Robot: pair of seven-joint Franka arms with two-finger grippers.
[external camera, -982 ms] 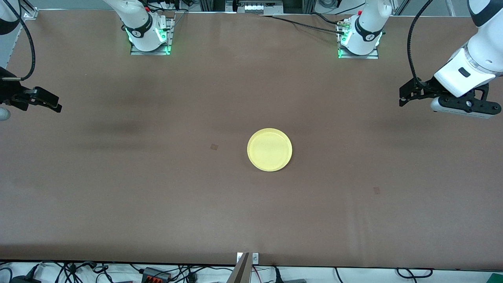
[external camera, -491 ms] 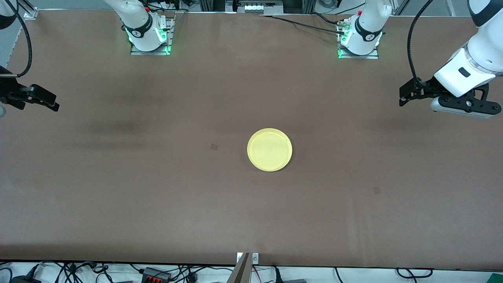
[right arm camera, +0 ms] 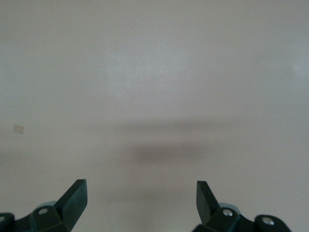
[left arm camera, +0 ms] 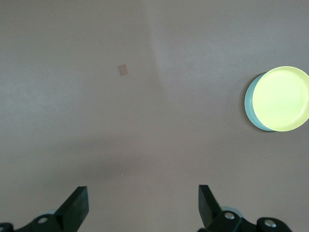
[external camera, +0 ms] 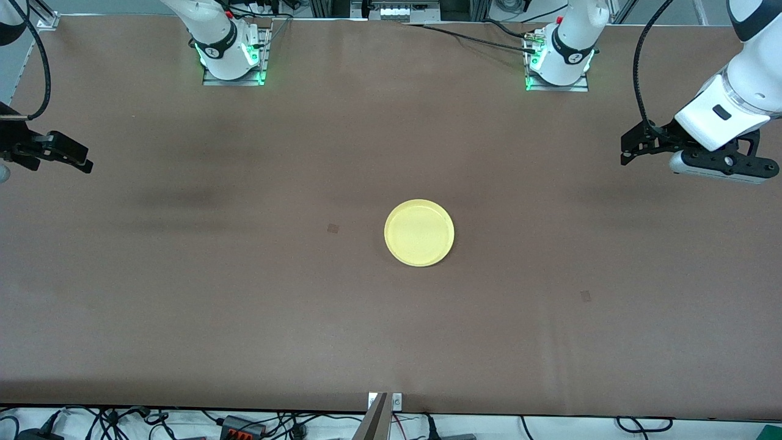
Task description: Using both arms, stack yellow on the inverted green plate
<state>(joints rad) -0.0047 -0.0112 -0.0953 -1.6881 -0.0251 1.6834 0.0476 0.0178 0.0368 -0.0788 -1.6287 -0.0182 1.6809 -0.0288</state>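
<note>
The yellow plate [external camera: 419, 232] lies rim up in the middle of the table. It rests on the green plate [left arm camera: 249, 103], of which only a pale crescent of edge shows in the left wrist view beside the yellow plate [left arm camera: 281, 98]. In the front view the yellow one covers it. My left gripper [external camera: 629, 150] hangs open and empty over the left arm's end of the table, well clear of the stack. My right gripper [external camera: 85, 162] hangs open and empty over the right arm's end. Bare table shows between the left gripper's [left arm camera: 142, 193] fingers and the right gripper's [right arm camera: 141, 186] fingers.
Two small tape squares [external camera: 333, 228] [external camera: 586, 296] mark the brown table cover. The arm bases [external camera: 232, 55] [external camera: 559, 61] stand along the edge farthest from the front camera. A metal bracket [external camera: 379, 415] and cables sit at the nearest edge.
My right gripper has barely moved. The left arm and the plates have not moved.
</note>
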